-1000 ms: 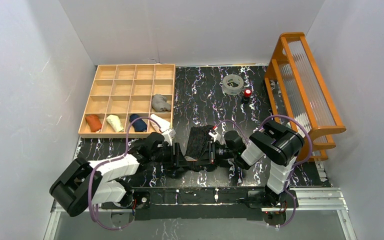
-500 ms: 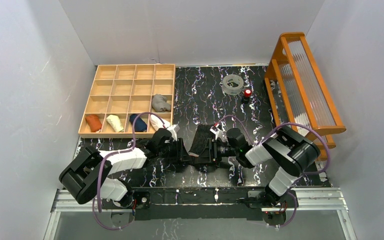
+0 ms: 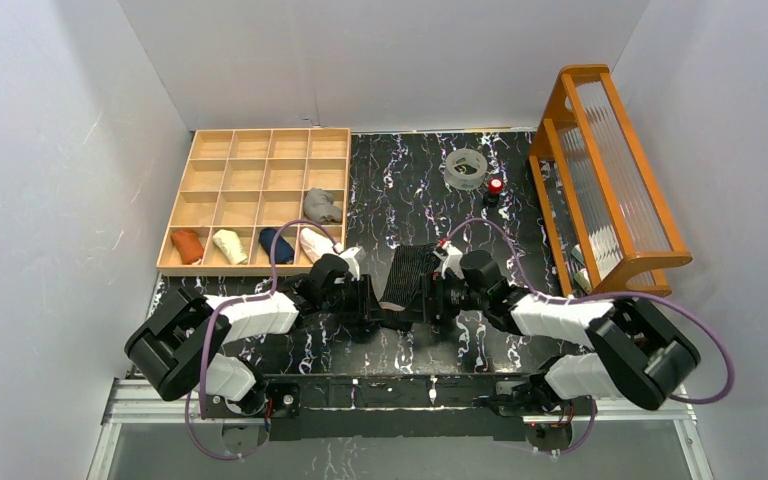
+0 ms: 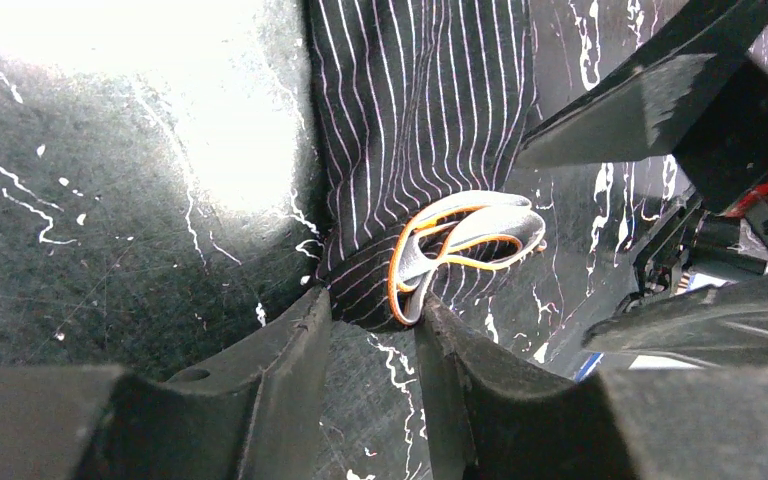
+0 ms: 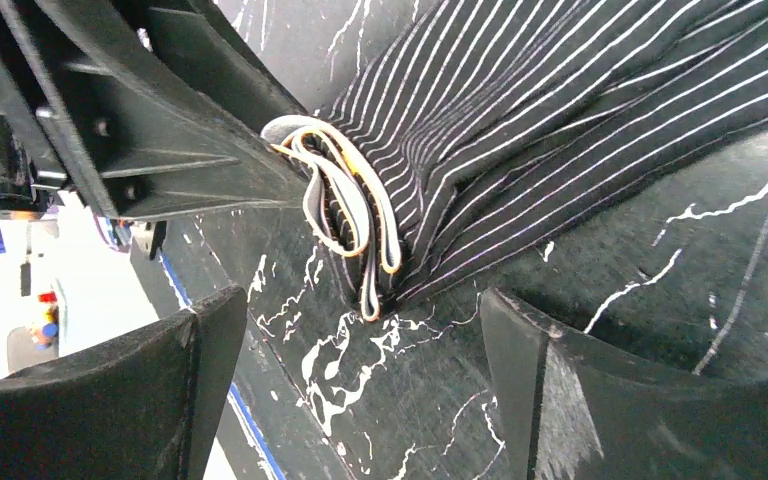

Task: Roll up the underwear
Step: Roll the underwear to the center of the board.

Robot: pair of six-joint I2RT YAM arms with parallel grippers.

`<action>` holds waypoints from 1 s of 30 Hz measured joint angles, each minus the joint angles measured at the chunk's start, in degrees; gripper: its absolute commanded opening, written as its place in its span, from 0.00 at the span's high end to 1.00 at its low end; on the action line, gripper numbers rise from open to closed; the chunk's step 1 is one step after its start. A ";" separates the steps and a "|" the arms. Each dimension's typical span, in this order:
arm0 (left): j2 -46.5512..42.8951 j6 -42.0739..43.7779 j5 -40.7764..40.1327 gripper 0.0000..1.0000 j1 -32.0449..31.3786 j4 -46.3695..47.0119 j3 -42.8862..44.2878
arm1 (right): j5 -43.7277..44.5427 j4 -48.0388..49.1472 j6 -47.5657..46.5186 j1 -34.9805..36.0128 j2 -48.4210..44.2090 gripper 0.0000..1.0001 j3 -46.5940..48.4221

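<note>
The black underwear with thin pale stripes point(image 3: 408, 272) lies on the dark marbled table between the two arms. Its grey, orange-edged waistband point(image 4: 460, 225) is bunched at the near end. My left gripper point(image 3: 378, 308) is partly open at that bunched end, with striped cloth between the fingertips point(image 4: 375, 305). My right gripper point(image 3: 428, 296) faces it from the right and stands wide open point(image 5: 360, 325). Nothing is between its fingers, and the waistband point(image 5: 345, 215) lies just ahead of them. The rest of the underwear point(image 5: 580, 110) fans out flat beyond.
A wooden compartment tray point(image 3: 260, 150) at the back left holds several rolled cloths, a grey one point(image 3: 322, 206) among them. A clear tape ring point(image 3: 466, 168) and a small red-topped object point(image 3: 495, 186) sit at the back. An orange rack point(image 3: 610, 170) stands on the right.
My right gripper has opened wide and let go of the striped underwear, and its arm has stretched out lower. The left gripper has closed partway and shifted slightly right and away.
</note>
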 measured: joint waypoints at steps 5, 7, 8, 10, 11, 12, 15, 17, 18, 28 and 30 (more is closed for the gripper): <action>0.48 0.72 0.57 0.63 -0.04 0.68 0.17 | 5.77 -1.84 -1.81 0.00 -10.38 0.01 -1.90; 0.59 1.05 0.70 0.62 -0.13 0.66 0.33 | 9.33 -1.40 -0.55 0.00 -14.93 0.01 -2.67; 0.63 1.20 0.72 0.62 -0.17 0.66 0.39 | 10.95 -1.38 0.57 0.00 -16.11 0.03 -2.78; 0.94 1.64 1.01 0.62 -0.22 0.61 0.72 | 13.81 -0.83 2.43 -0.37 -17.64 0.12 -2.80; 1.09 1.79 1.11 0.62 -0.24 0.61 0.85 | 14.32 -0.57 2.49 -0.46 -17.62 0.18 -2.80; 1.36 1.97 1.31 0.62 -0.26 0.59 1.14 | 14.60 -0.50 2.14 -0.70 -17.25 0.24 -2.78; 1.75 2.45 1.66 0.62 -0.26 0.42 1.57 | 13.97 -0.31 0.24 -0.79 -14.97 0.38 -2.49; 2.05 2.84 1.92 0.62 -0.26 0.28 1.90 | 11.91 0.59 -1.79 -0.79 -12.74 0.43 -2.38; 2.23 2.97 2.08 0.62 -0.26 0.13 2.14 | 10.93 1.09 -2.64 -0.79 -11.87 0.43 -2.38; 2.78 4.44 2.67 0.62 -0.26 -2.19 3.67 | 3.19 3.80 -7.96 0.57 -1.38 0.33 1.97; 2.84 4.59 2.73 0.62 -0.26 -2.47 3.82 | 3.19 3.72 -8.96 1.60 -0.46 0.37 2.75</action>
